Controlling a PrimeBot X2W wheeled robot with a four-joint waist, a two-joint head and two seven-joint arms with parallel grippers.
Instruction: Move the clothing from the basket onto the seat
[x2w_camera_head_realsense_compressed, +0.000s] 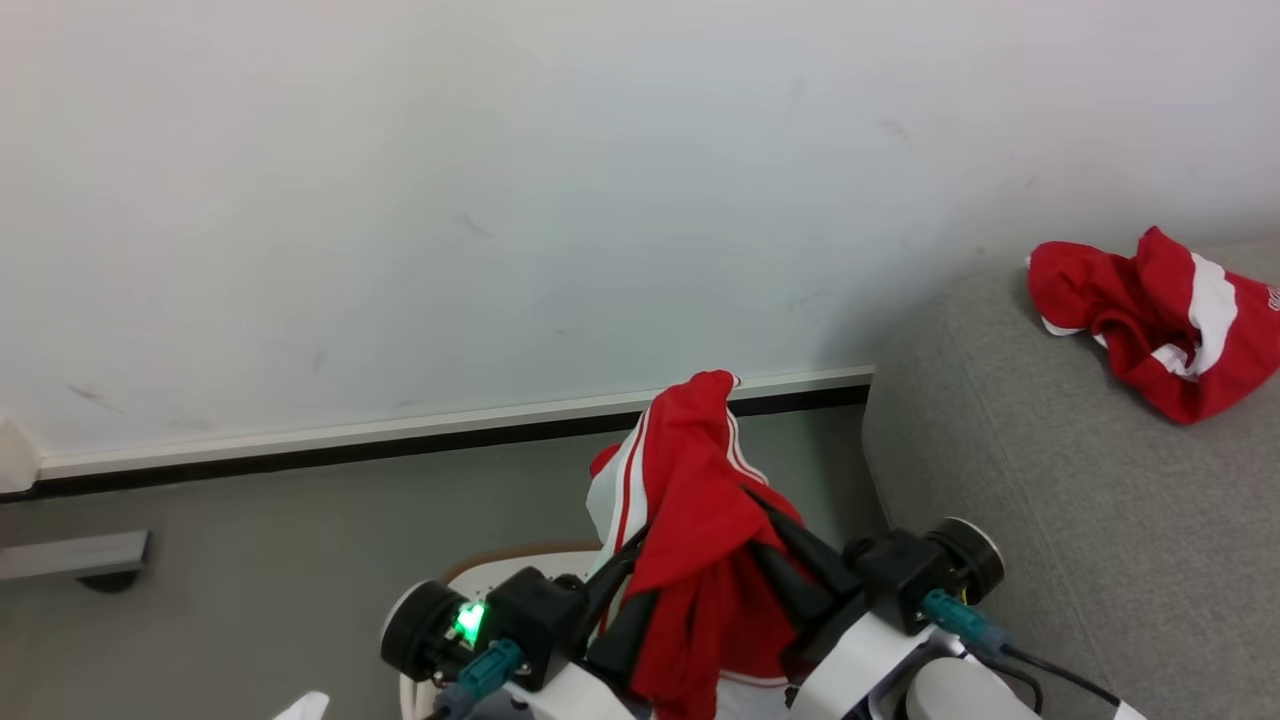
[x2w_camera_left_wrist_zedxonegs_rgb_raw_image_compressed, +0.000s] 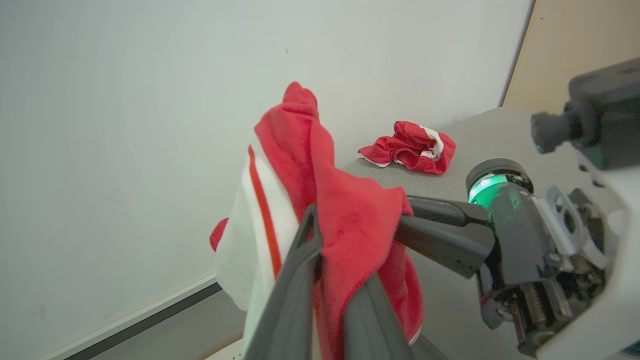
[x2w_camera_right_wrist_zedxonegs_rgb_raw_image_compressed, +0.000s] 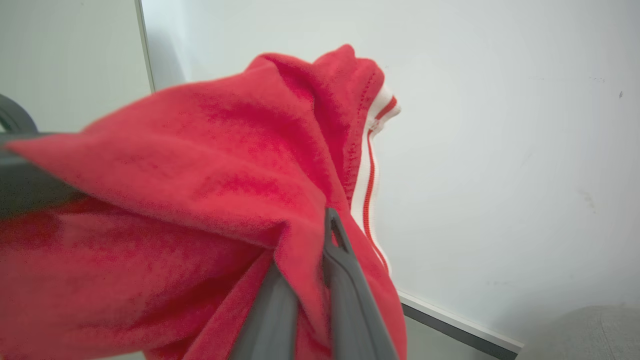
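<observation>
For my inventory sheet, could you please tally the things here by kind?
Garments: 2, the held garment and the loose garment
Basket: 1
Sofa: 1
Total: 4

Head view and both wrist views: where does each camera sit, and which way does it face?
Head view: on the head, looking forward and down at floor, wall, seat and basket; left gripper and right gripper show.
Left wrist view: on the left wrist, facing wall and seat; left fingers and the right gripper show.
Right wrist view: on the right wrist, facing the wall; right fingers show.
All three share the held red garment.
</observation>
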